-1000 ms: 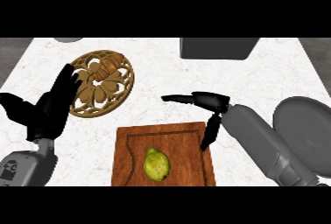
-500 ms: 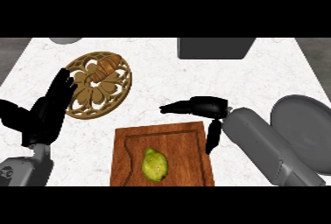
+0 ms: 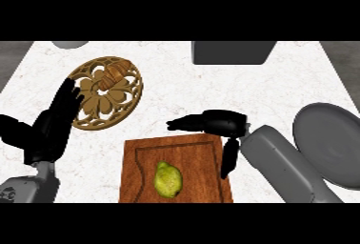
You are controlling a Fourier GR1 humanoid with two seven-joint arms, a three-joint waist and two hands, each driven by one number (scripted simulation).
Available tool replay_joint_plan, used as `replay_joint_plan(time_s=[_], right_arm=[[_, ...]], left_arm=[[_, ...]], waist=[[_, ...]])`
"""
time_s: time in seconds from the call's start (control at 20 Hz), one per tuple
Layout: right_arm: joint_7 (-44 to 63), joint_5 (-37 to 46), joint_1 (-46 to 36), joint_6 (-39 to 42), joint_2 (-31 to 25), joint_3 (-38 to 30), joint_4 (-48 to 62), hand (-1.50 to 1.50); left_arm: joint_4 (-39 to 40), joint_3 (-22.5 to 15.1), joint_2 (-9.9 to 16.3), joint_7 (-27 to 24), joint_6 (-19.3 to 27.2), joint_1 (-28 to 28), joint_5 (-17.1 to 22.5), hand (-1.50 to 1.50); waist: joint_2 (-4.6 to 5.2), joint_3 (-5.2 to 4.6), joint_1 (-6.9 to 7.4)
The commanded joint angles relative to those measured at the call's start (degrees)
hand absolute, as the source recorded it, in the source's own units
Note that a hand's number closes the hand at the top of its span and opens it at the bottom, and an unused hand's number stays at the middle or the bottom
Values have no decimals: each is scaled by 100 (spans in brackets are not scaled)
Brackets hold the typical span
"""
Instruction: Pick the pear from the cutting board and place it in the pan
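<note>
A yellow-green pear [image 3: 167, 179] lies on the wooden cutting board [image 3: 204, 157]; grey pan [image 3: 330, 143] sits right.

1. One view only, from the robot's head, looking steeply down on the white counter [image 3: 211, 90].
2. It sits close: forearms enter from the lower edge, left hand [image 3: 49, 128] at left, right hand [image 3: 215, 123] right of centre.
3. No second view, so nothing overlaps.
</note>
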Motion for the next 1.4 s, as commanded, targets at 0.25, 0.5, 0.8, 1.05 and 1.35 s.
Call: replay_joint_plan(time_s=[0.25,0.5,0.8,1.05,1.35], right_arm=[[487,798,357,244,511,-113,-312,-150],[587,1070,73,255,962,-377,194,-150],[445,1531,112,262,1315,-382,508,-150],[583,1121,223,-438,1362,282,779,-150],[829,529,58,-519,1367,641,850,-150]], left_arm=[[113,187,-210,-110,-234,35,-225,0],[11,215,-275,-210,-421,257,-305,0],[241,450,-373,-173,-488,34,-342,0],[136,660,-140,420,-580,-484,-289,0],[-141,533,-373,643,-495,-412,-476,0]], waist=[[8,0,16],[11,1,42],[11,1,33],[16,2,67],[15,2,66]])
